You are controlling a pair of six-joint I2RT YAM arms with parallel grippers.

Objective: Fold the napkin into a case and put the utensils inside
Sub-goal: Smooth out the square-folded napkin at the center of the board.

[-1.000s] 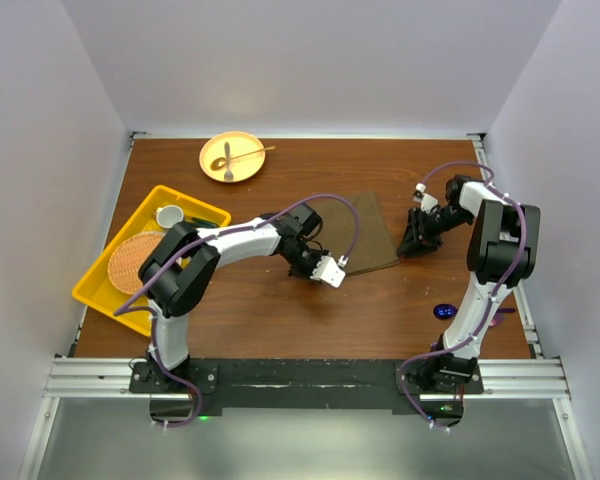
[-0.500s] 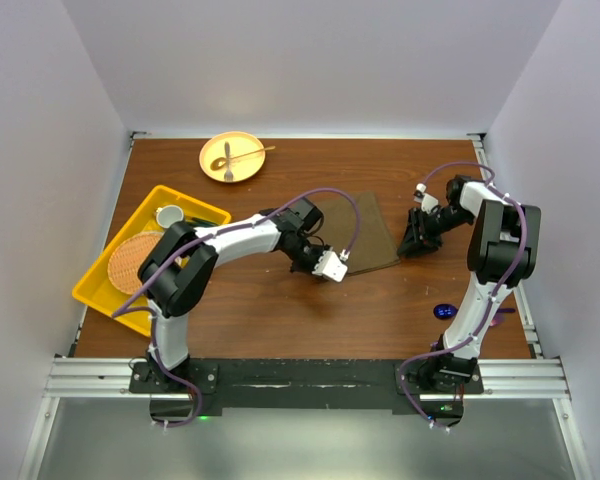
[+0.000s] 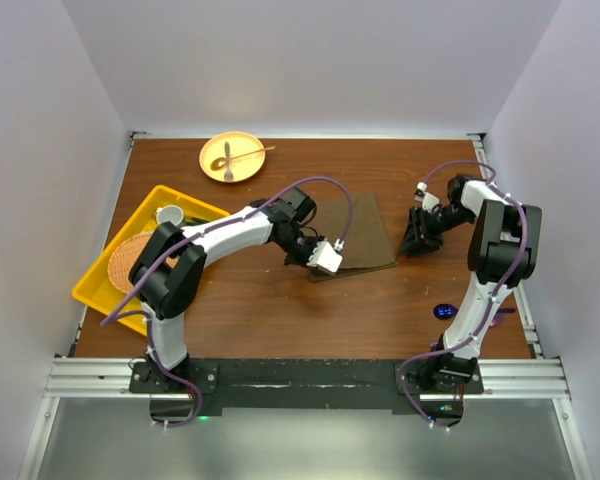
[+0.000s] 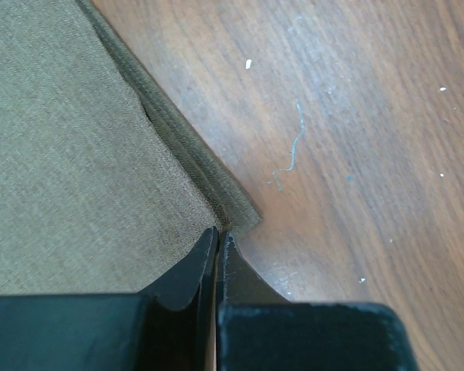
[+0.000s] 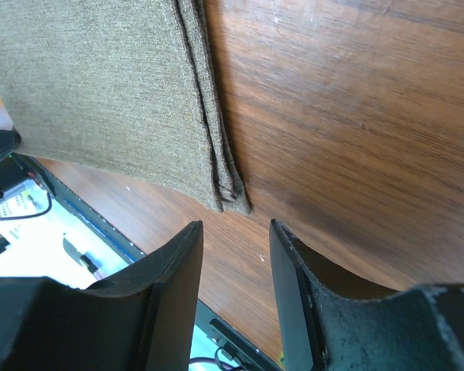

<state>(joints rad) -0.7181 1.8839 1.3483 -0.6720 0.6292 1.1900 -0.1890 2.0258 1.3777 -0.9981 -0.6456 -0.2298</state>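
**Item 1, napkin**: folded flat on the surface, not yet a narrow case.

**Item 2, my left pincer**: clenched, tips meeting at the napkin's near-left corner. Whether a cloth layer is caught between them I cannot tell.

**Item 3, my right pincer**: released, nothing between the jaws, just beside the napkin's right edge near its corner.

**Item 4, utensils:** blue spoon well apart from the napkin, to its near right. 1 pale piece lies on the plate, well apart to its far left.

**Risks, as I judge them:**
- If my left tips caught only the top layer, or none, a lift would peel the stack open or slip off.
- With only 1 corner pinched, a pull would likely swing the napkin and skew the fold.

**Views:**
- Left wrist alone shows my shut tips and the stacked hems at that corner. Overhead, my own wrist hides them.
- Right wrist alone shows the layered edges at the right corner.
- Overhead alone shows the spoon and plate.
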